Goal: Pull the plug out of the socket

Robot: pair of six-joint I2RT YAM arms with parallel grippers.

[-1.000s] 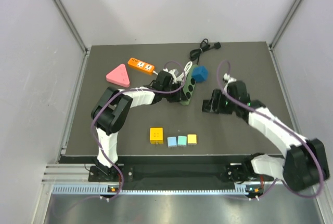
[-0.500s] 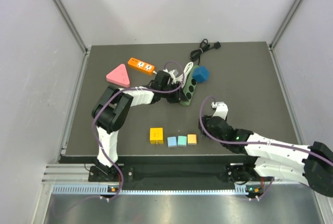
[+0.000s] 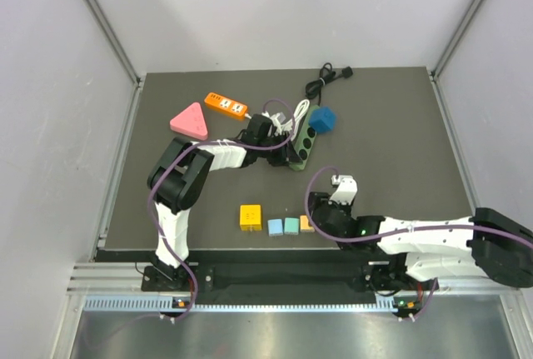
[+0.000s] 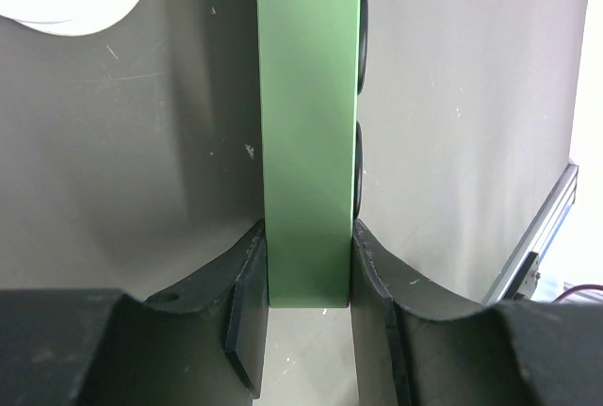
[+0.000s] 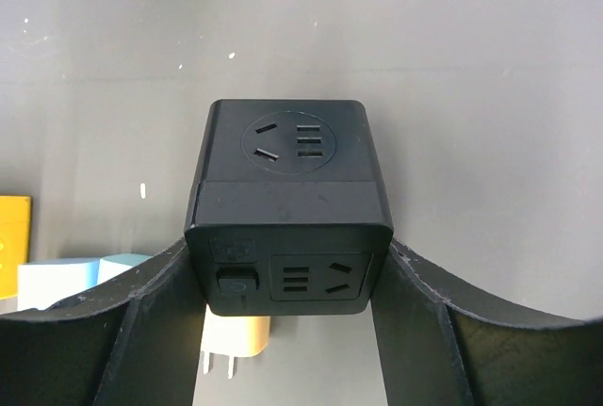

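Observation:
A green power strip [image 3: 303,137] lies at the table's middle back, with a blue cube [image 3: 323,118] at its far end. My left gripper [image 3: 286,153] is shut on the strip's near end; in the left wrist view the fingers [image 4: 247,279] press both sides of the strip [image 4: 309,123]. My right gripper [image 3: 321,211] is shut on a black cube socket [image 5: 287,203] and holds it low near the table's front, right beside the orange plug [image 5: 236,338]. The cube's own sockets show empty.
A row of small plugs lies near the front: yellow [image 3: 250,215], light blue [image 3: 276,226], teal [image 3: 291,225], orange [image 3: 306,223]. An orange power strip [image 3: 226,106], a pink triangle [image 3: 190,121], a white cable coil [image 3: 279,114] and a black cable [image 3: 328,77] lie at the back.
My right arm has swung from the right middle of the table down to the front, carrying the black cube socket to beside the row of plugs. The left arm has not moved.

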